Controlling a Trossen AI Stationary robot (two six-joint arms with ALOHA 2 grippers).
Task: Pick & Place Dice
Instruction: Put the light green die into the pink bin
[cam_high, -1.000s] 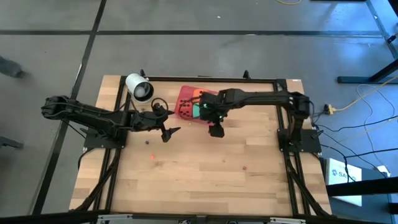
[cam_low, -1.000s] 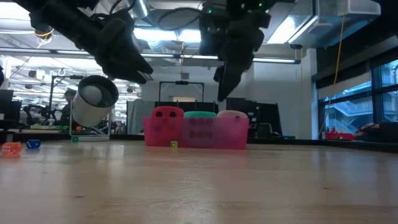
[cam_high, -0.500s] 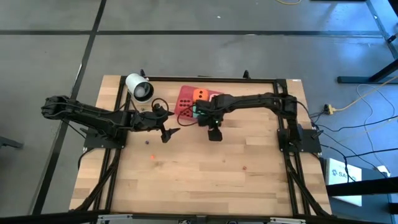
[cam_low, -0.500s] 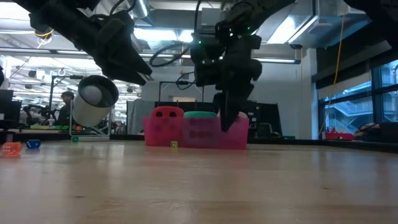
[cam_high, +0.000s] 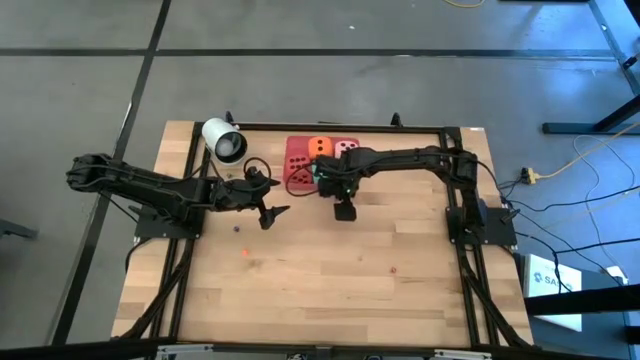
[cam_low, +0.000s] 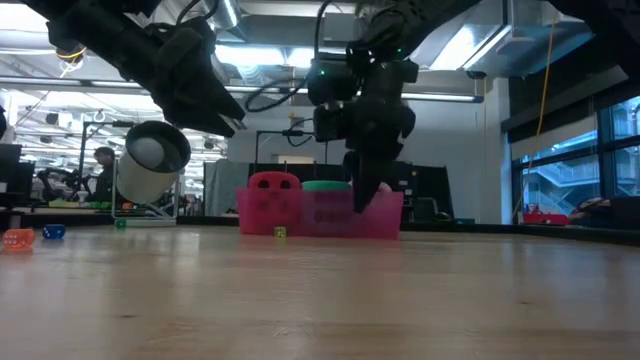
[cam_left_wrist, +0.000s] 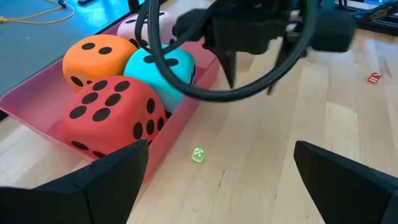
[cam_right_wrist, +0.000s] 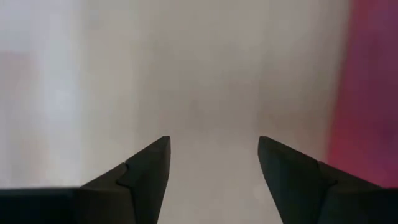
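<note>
Four soft dice sit in the pink tray (cam_high: 291, 186): red (cam_left_wrist: 112, 118), orange (cam_left_wrist: 96, 59), green-teal (cam_left_wrist: 165, 68) and light pink (cam_left_wrist: 146, 25). From above, the red (cam_high: 297, 166), orange (cam_high: 321, 147) and pink (cam_high: 347, 147) dice show, while my right arm covers the teal one. My right gripper (cam_low: 366, 200) is open and points down just off the tray's near wall, its fingertips low over the table (cam_right_wrist: 211, 162). My left gripper (cam_high: 270, 208) is open and hovers left of the tray, touching nothing (cam_left_wrist: 217, 186). My right gripper stands by the tray's near wall (cam_low: 330, 215), coming from above and pointing down. Whether a finger (cam_low: 358, 195) touches that wall, I cannot tell.
A white cup (cam_high: 224, 140) lies on its side at the far left. Tiny dice are scattered on the wood: a yellow-green one (cam_left_wrist: 198, 155) near the tray, and red ones (cam_high: 245, 252) (cam_high: 393, 268) farther out. The near half of the table is bare wood.
My right gripper has come down from above the tray, pointing down in front of the tray's near wall. The tray has turned slightly, lies squarer to the table's far edge and has shifted a little right. The orange and pink dice are now uncovered.
</note>
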